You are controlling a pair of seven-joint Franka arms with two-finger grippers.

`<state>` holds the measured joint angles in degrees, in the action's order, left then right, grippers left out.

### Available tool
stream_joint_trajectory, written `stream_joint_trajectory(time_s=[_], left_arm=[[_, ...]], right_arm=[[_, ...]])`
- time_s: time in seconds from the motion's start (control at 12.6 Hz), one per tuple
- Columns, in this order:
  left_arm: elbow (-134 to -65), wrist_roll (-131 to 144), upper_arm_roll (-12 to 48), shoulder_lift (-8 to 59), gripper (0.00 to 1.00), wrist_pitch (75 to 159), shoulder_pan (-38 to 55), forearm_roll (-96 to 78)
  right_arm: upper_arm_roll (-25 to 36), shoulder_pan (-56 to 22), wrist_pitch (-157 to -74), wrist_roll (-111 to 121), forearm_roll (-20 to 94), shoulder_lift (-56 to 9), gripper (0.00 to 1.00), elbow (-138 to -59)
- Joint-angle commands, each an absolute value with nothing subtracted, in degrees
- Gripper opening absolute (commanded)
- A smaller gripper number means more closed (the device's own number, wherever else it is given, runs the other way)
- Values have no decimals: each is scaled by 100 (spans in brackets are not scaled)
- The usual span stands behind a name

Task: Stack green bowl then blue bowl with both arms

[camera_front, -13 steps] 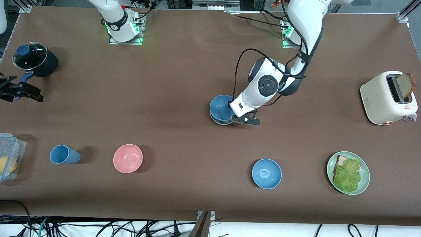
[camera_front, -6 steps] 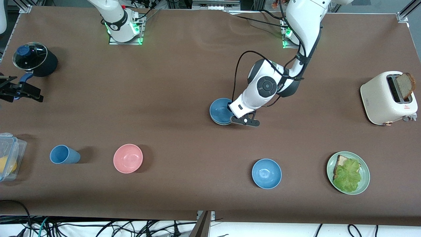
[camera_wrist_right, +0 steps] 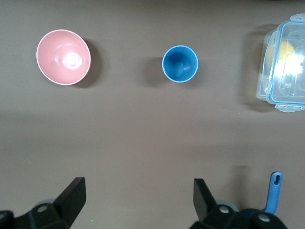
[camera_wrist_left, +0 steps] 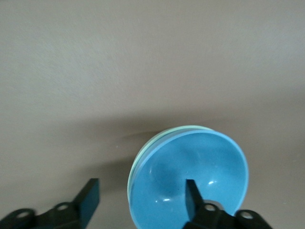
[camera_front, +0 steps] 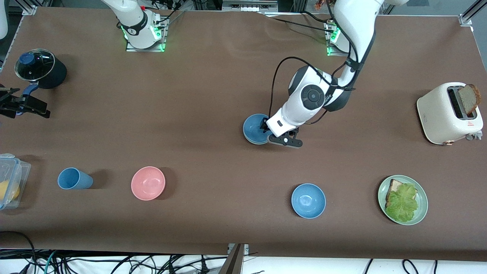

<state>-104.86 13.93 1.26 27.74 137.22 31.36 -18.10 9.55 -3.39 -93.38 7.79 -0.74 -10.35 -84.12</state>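
The blue bowl [camera_front: 254, 128] sits nested in the green bowl [camera_wrist_left: 164, 134] at the table's middle; only the green bowl's thin pale rim shows around it. My left gripper [camera_front: 272, 134] is low at the stack, open. In the left wrist view its fingers [camera_wrist_left: 141, 186] straddle the rim without touching it: one inside the blue bowl [camera_wrist_left: 190, 176], the other outside. A second, look-alike blue bowl [camera_front: 308, 200] stands alone nearer the front camera. My right gripper [camera_wrist_right: 138, 186] waits open and empty, high over the right arm's end of the table.
A pink bowl [camera_front: 148, 183] and a blue cup [camera_front: 72, 179] stand toward the right arm's end, with a clear lidded container [camera_front: 11, 180] and a black pot [camera_front: 40, 68]. A green plate with bread and lettuce [camera_front: 420, 213] and a toaster [camera_front: 449, 114] stand at the left arm's end.
My left gripper lowered the blue bowl into the green bowl, then opened and let go of its rim. The right arm has not moved.
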Motion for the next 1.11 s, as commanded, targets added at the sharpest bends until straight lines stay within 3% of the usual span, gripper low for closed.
stream_joint_trajectory(time_s=[0.0,0.24,0.47,0.79,1.03], left_arm=[[-11195,1283,114,1561,100,13650,2605,-1872],[-11688,1309,114,434,100,13554,1830,-1872],[-11349,1266,-200,-280,100,11572,1556,-1078],[-9969,1231,-834,-281,100,9206,1547,-116],[-9668,1169,-1002,-273,100,8895,1538,70]], right_arm=[[932,-343,-9334,844,-132,-905,100,-8517],[932,-343,-9334,844,-132,-905,100,-8517],[932,-352,-9334,844,-132,-905,100,-8517],[932,-343,-9334,844,-132,-905,100,-8517],[932,-343,-9325,835,-132,-905,100,-8517]])
